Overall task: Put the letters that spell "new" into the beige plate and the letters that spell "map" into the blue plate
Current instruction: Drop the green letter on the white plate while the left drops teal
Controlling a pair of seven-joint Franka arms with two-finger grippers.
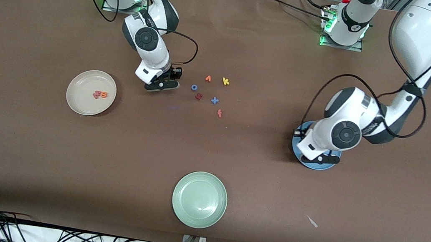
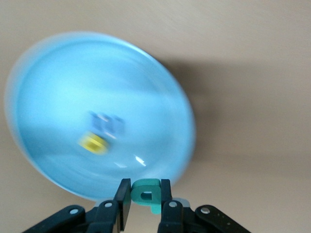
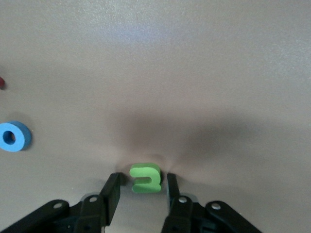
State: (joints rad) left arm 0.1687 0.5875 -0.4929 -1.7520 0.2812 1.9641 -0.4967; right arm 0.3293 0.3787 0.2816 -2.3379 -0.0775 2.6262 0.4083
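the left tool [image 2: 142,206] hangs over the round shallow mid-blue plate [image 1: 321,164], which sits toward the left arm's end of the brown tabletop [image 1: 257,186], about midway between the base edge and the camera edge. its fingers are pressed onto a tiny teal foam letter p [image 2: 147,193], which it holds above the plate's rim. a small blue foam letter m [image 2: 107,123] and a small yellow foam letter a [image 2: 93,143] lie side by side inside that plate.

the right tool [image 3: 139,194] is down at the tabletop near the middle, a little toward the right arm's end. a tiny green foam letter n [image 3: 145,177] lies on the tabletop between its fingers [image 3: 111,190], with a slim gap showing on each side, so the tool is not yet pinching it.

the round shallow cream-beige plate [image 1: 78,106] rests toward the right arm's end. in it lie an orange foam letter e [image 1: 103,95] and a salmon-red foam letter w [image 1: 96,94], touching.

near the tabletop's centre lie loose foam letters: a blue ring-shaped o [image 1: 194,87], an orange v [image 1: 208,78], a yellow k [image 1: 225,81], a dark red letter [image 1: 199,96], a blue x [image 1: 214,100] and a red letter [image 1: 220,113].

a round pale green plate [image 1: 200,199] sits near the middle of the camera edge.
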